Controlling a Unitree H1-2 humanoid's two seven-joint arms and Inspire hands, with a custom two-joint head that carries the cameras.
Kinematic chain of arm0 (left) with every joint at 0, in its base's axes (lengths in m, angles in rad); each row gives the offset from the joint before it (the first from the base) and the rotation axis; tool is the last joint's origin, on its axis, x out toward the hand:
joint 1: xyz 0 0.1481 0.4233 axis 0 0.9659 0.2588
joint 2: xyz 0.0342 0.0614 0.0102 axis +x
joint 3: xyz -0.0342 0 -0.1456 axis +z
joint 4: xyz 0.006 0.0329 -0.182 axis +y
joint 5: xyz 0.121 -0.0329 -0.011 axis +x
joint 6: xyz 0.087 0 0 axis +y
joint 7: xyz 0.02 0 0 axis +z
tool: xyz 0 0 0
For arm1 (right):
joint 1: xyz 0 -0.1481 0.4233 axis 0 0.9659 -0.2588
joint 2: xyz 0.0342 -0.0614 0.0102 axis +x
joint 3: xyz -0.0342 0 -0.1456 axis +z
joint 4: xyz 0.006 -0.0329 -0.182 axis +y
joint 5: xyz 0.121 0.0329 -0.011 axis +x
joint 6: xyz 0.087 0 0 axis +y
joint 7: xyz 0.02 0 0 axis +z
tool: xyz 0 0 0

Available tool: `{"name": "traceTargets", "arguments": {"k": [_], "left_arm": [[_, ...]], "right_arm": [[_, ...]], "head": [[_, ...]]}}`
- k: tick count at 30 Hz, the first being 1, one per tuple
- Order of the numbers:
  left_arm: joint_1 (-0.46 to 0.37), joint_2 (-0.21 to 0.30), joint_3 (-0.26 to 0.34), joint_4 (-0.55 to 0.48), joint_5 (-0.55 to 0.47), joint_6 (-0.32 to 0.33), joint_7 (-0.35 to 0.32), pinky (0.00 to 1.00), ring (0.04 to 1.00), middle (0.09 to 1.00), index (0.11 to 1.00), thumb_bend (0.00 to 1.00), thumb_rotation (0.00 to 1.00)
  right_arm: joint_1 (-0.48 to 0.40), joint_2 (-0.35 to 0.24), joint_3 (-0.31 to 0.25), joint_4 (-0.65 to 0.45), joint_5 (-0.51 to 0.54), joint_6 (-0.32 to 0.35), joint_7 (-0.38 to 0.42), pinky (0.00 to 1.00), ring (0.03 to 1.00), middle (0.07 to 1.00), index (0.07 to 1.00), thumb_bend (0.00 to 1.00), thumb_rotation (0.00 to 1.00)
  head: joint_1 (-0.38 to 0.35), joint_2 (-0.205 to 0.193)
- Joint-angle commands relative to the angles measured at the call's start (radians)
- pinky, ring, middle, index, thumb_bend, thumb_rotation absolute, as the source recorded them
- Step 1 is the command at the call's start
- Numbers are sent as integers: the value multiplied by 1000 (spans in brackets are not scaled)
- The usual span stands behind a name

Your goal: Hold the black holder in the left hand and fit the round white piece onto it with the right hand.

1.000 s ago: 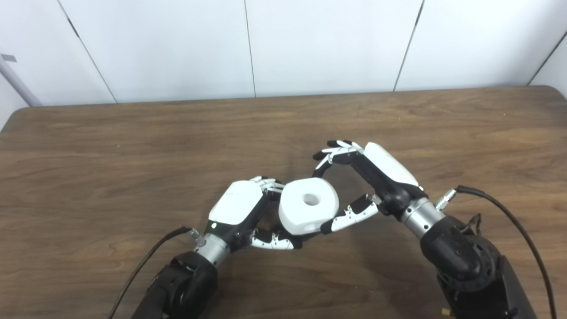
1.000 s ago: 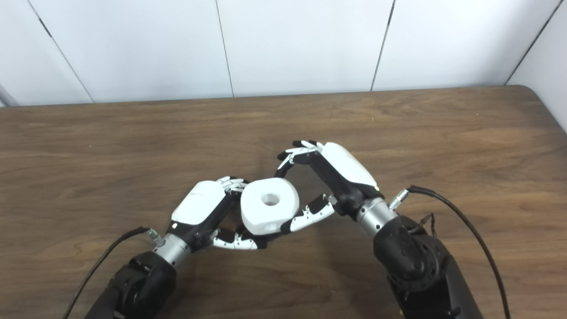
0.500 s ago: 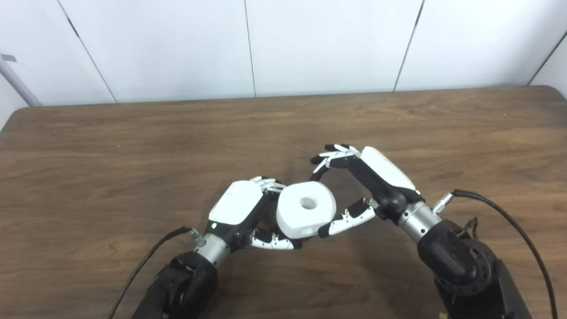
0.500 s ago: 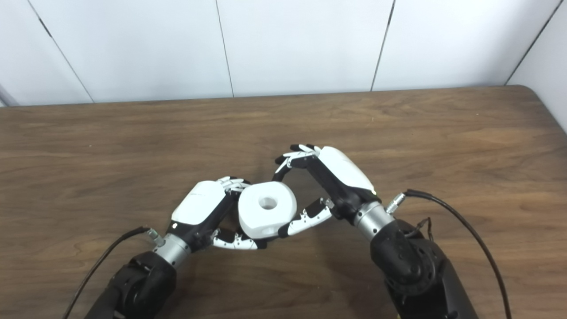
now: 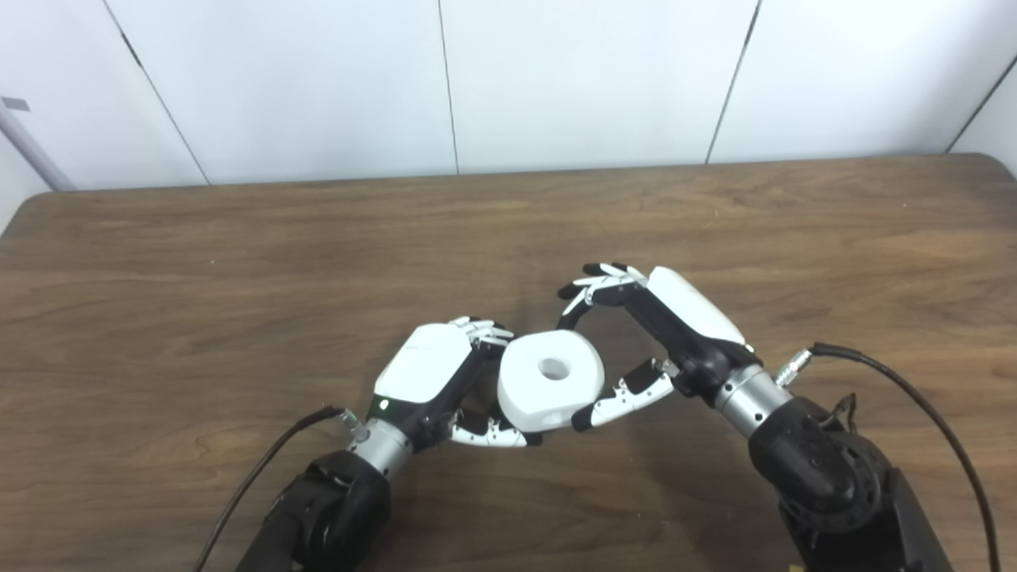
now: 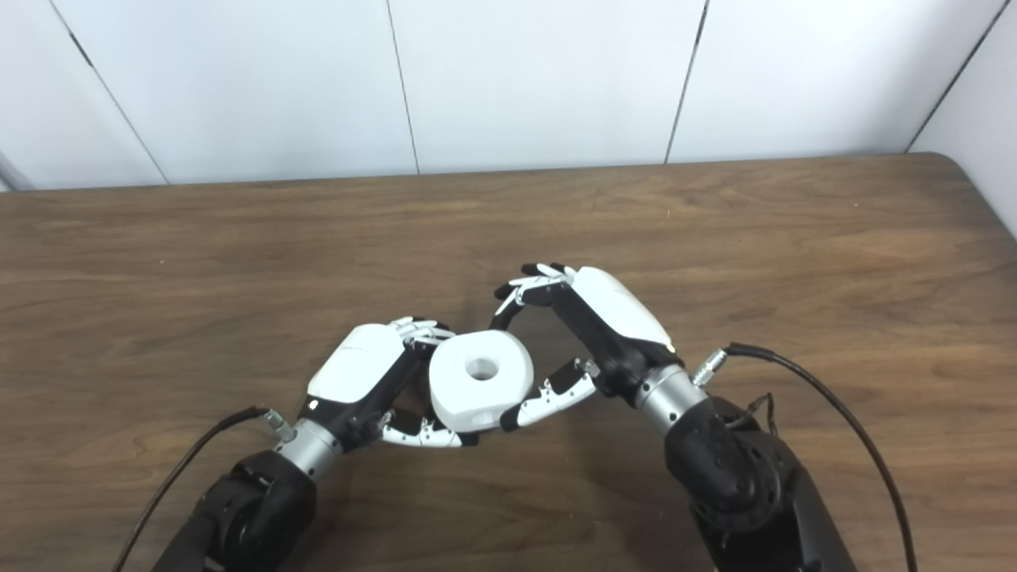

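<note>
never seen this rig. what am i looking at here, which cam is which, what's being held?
It is a humanoid robot at a wooden table. Both pictures come from two cameras side by side on its head, looking down at the work, so they show one scene from spots slightly apart. Both arms enter from the bottom edge and end in fingered hands.

The left hand is curled beside and under a round white piece with a hole in its top. The task says the left hand holds a black holder, but that is hidden under the piece and the fingers, so I cannot confirm it. The right hand grips the white piece, thumb low at the near side, fingers arched toward its far side. Nothing else is visible on the table.
</note>
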Motion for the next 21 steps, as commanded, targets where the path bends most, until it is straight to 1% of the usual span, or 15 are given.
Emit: {"name": "traceTargets", "arguments": {"k": [1,10,11,12,13,14,16,21], "left_arm": [[6,9,-13,23,11,14,-36,900,839,767,483,524,55],[6,9,-13,22,11,18,-40,905,842,769,483,524,55],[6,9,-13,21,11,19,-41,905,842,769,483,524,55],[5,9,-13,22,12,18,-40,905,842,769,483,524,55],[5,9,-13,22,12,18,-39,904,841,768,483,524,55],[5,9,-13,22,11,18,-39,904,841,768,483,524,55],[5,9,-12,23,11,17,-38,904,842,769,483,524,54],[5,10,-13,21,10,16,-41,904,843,768,483,524,54]], "right_arm": [[-26,-4,-4,-17,-4,-32,-16,1000,940,802,484,525,135],[-32,-8,-3,-21,-2,-11,2,1000,957,826,492,524,150],[-33,-10,-2,-22,-2,-8,6,1000,960,832,549,734,190],[-35,-12,-1,-22,-5,-6,9,1000,965,840,587,857,220],[-37,-13,0,-21,-8,-4,13,1000,969,849,616,943,247],[-38,-14,1,-21,-12,-3,16,1000,972,854,628,972,260],[-41,-16,2,-20,-18,-2,22,1000,977,865,643,994,280],[-48,-22,5,-21,-33,5,47,1000,999,915,688,1000,335]], "head": [[1,0],[-1,-2],[-1,-2],[-2,-3],[-2,-3],[-2,-3],[-2,-3],[-5,-2]]}}
